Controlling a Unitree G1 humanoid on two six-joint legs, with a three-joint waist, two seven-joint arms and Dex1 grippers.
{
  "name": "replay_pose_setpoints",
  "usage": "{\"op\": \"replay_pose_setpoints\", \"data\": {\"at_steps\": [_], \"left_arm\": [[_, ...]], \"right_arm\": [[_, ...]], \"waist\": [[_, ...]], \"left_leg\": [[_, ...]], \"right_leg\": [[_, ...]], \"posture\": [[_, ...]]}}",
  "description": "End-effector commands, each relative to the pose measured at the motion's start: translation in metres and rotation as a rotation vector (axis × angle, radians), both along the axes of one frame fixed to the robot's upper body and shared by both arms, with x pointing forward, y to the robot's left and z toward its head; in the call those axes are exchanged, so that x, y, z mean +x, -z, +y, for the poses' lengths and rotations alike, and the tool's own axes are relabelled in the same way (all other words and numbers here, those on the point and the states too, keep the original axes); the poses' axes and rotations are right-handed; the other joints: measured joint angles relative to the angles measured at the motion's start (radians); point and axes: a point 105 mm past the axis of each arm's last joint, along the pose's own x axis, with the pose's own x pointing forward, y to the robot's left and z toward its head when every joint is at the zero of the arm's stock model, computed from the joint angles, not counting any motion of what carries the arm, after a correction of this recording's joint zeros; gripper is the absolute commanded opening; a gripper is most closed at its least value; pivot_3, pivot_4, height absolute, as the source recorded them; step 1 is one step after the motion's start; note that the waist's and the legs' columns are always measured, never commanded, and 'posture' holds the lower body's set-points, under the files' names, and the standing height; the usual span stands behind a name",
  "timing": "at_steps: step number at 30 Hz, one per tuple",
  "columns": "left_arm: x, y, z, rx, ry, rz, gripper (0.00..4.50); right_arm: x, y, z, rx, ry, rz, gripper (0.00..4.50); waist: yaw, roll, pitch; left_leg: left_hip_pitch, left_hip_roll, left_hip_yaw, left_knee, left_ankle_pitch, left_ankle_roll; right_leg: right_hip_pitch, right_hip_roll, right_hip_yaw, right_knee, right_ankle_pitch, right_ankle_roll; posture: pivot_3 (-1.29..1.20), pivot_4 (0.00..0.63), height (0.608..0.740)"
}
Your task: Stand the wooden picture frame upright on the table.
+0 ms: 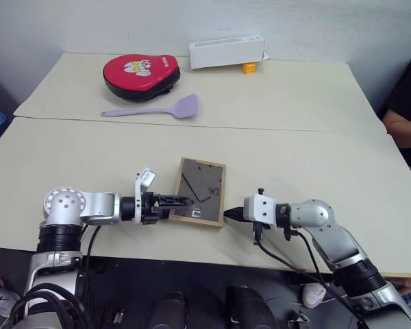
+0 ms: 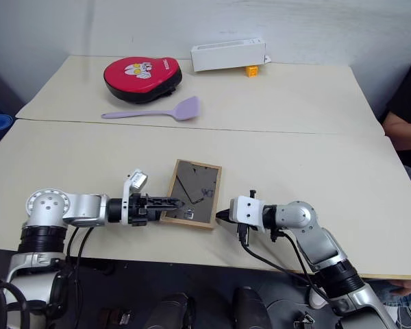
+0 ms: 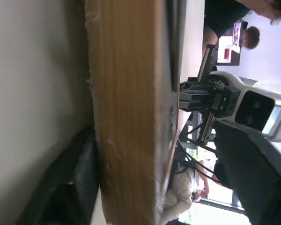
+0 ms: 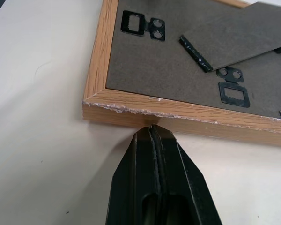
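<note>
Right gripper (image 4: 152, 129): the two black fingers are seen pressed together with nothing between them; the joined tip is set against the outer edge of the frame's wooden border, near a chipped corner.
Left gripper (image 1: 185, 201): it is placed at the frame's opposite long side, with the fingers reaching over that edge; from the head views it cannot be told whether the fingers are spread or pinching the wood.
Wooden picture frame (image 1: 202, 192): it is found lying flat, back side up, on the near section of the table between the two grippers; the dark grey-brown back panel, its small black clips and the partly raised fold-out stand (image 4: 239, 33) are shown.
Table (image 1: 315, 164): pale, in two sections joined at a seam running across beyond the frame.
Far section: a lilac spatula (image 1: 154, 109), a red pad (image 1: 140, 75), a white rectangular box (image 1: 226, 51) and a small orange block (image 1: 249, 67) just beside the box are laid out there, well apart from the frame.
</note>
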Motion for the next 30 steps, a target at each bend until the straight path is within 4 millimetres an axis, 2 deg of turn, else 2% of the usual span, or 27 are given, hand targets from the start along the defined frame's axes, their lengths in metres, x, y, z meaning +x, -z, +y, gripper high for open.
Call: {"op": "replay_pose_setpoints", "data": {"at_steps": [1,5,7,9,10,13,15,17,20,21,24,30], "left_arm": [[0.000,0.000,-0.004,-0.017,0.004,0.021,2.30],[0.002,0.000,0.002,0.002,-0.042,0.001,1.30],[-0.001,-0.010,0.008,-0.009,-0.052,-0.075,1.27],[-0.008,-0.012,0.018,0.064,-0.050,-0.157,1.27],[-0.006,-0.018,0.023,0.062,-0.082,-0.265,1.27],[-0.008,-0.024,0.031,0.125,-0.067,-0.533,1.27],[-0.009,-0.014,0.036,0.227,-0.009,-0.667,1.27],[-0.008,-0.010,0.037,0.245,0.006,-0.744,1.27],[-0.008,-0.009,0.031,0.227,0.029,-0.799,1.27],[-0.009,-0.010,0.026,0.208,0.048,-0.813,1.27],[-0.013,-0.010,0.016,0.191,0.088,-0.841,1.27],[-0.015,-0.011,0.010,0.169,0.106,-0.851,1.27]], "right_arm": [[0.000,-0.007,-0.001,0.013,-0.011,-0.041,0.00],[0.003,-0.010,-0.011,0.016,0.024,-0.049,0.00],[0.003,-0.017,-0.024,0.058,0.060,-0.027,0.00],[0.003,-0.037,-0.035,0.183,0.084,-0.007,0.00],[-0.002,-0.049,-0.036,0.247,0.051,0.041,0.00],[-0.005,-0.075,-0.035,0.358,0.018,0.109,0.80],[-0.007,-0.091,-0.024,0.412,-0.024,0.175,1.42],[-0.012,-0.100,-0.006,0.417,-0.093,0.262,2.09],[-0.014,-0.105,0.014,0.413,-0.131,0.321,3.22],[-0.011,-0.104,0.028,0.406,-0.139,0.331,3.54],[-0.002,-0.098,0.050,0.382,-0.120,0.340,3.54],[-0.001,-0.093,0.066,0.382,-0.148,0.357,3.54]], "waist": [[-0.002,0.000,0.000],[-0.003,0.000,0.000],[-0.003,0.000,0.000],[-0.007,0.000,0.000],[-0.013,0.000,0.000],[-0.026,0.000,0.000],[-0.031,0.000,0.000],[-0.028,0.001,-0.001],[-0.022,0.001,-0.001],[-0.018,0.001,-0.001],[-0.014,0.001,-0.001],[-0.001,0.001,-0.001]], "left_leg": [[0.000,0.000,0.000,0.000,0.000,0.000],[0.000,0.000,0.000,0.000,0.001,-0.001],[0.000,0.000,0.000,0.001,0.001,-0.001],[0.000,0.000,0.000,0.000,0.001,-0.001],[0.000,0.001,0.001,-0.001,0.001,-0.002],[0.001,0.002,0.001,-0.004,0.002,-0.004],[0.002,0.002,0.001,-0.006,0.003,-0.006],[0.004,0.003,0.001,-0.007,0.004,-0.007],[0.003,0.003,0.000,-0.008,0.004,-0.007],[0.003,0.003,-0.001,-0.008,0.004,-0.006],[0.001,0.002,-0.001,-0.007,0.003,-0.003],[-0.006,0.001,-0.001,-0.005,0.003,0.000]], "right_leg": [[0.000,0.000,0.000,0.000,0.000,0.000],[0.000,0.000,0.000,0.001,0.000,0.000],[0.000,0.001,0.000,0.001,0.000,0.000],[0.000,0.001,0.000,0.001,0.000,0.000],[-0.001,0.001,0.000,0.001,0.000,0.000],[-0.001,0.002,0.001,-0.001,0.000,0.000],[-0.001,0.003,0.001,0.000,-0.001,-0.002],[0.000,0.003,0.001,0.000,-0.001,-0.004],[0.000,0.002,0.000,0.000,-0.002,-0.005],[0.000,0.001,0.000,0.000,-0.002,-0.005],[-0.001,0.000,0.000,-0.001,-0.001,-0.004],[-0.006,-0.001,0.000,-0.003,0.000,-0.002]], "posture": [[0.00,0.150,0.740],[0.00,0.150,0.740],[0.00,0.150,0.740],[0.00,0.150,0.740],[0.00,0.150,0.740],[0.00,0.150,0.740],[0.00,0.150,0.740],[0.00,0.150,0.740],[0.00,0.150,0.740],[0.00,0.150,0.740],[0.00,0.150,0.740],[0.00,0.150,0.740]]}}
